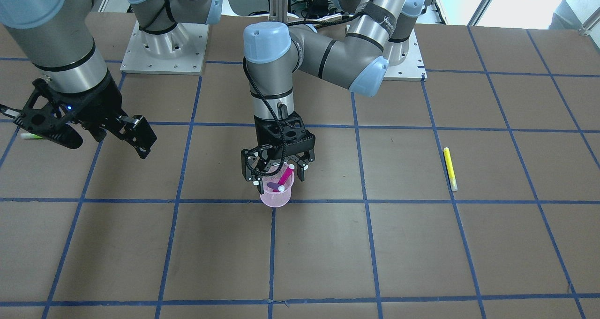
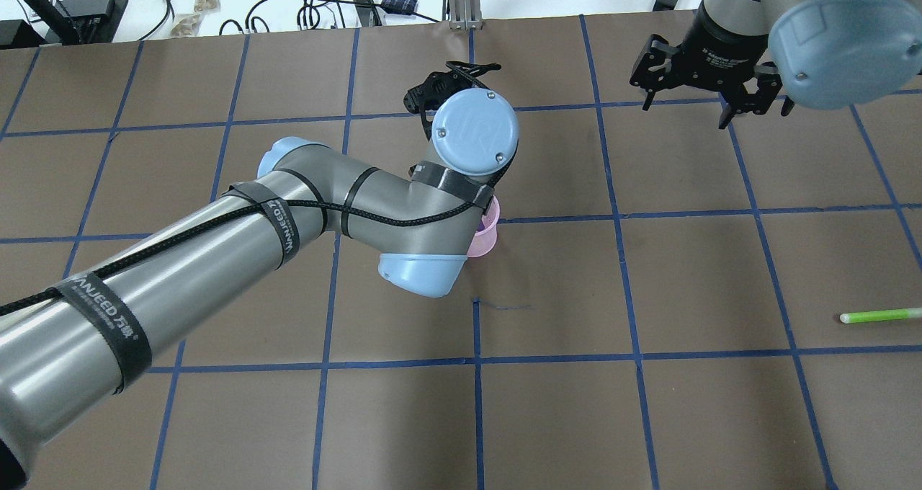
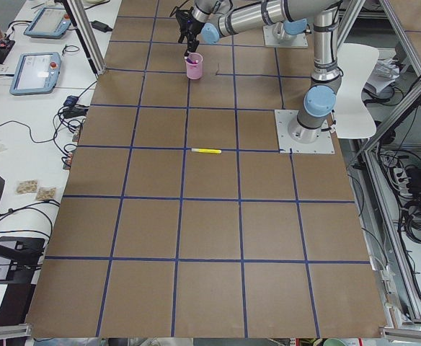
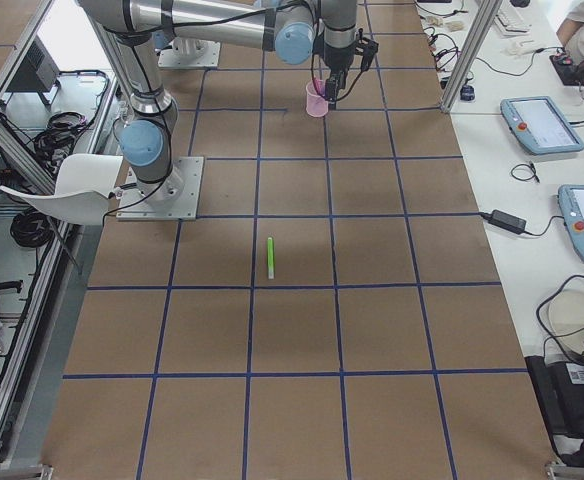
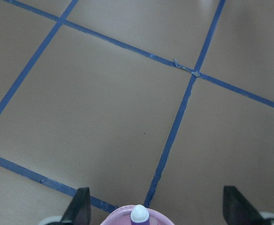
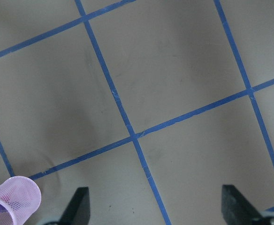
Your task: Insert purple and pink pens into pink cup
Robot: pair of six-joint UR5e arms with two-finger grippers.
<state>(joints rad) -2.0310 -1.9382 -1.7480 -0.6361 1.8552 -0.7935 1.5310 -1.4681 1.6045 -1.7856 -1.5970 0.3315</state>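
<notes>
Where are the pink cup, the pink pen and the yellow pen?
pink cup (image 1: 275, 198), exterior front-facing view, lower mesh wall.
pink pen (image 1: 285, 176), exterior front-facing view, middle of barrel.
yellow pen (image 1: 450, 168), exterior front-facing view, middle of barrel.

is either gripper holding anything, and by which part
Nothing is held. The left gripper is open above the pink cup, with the pink pen and purple pen in it; the right gripper is open and empty.

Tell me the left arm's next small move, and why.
Probably lift the left gripper straight up: its jaws stand open over the pink cup, and the pink pen and purple pen already rest inside.
</notes>
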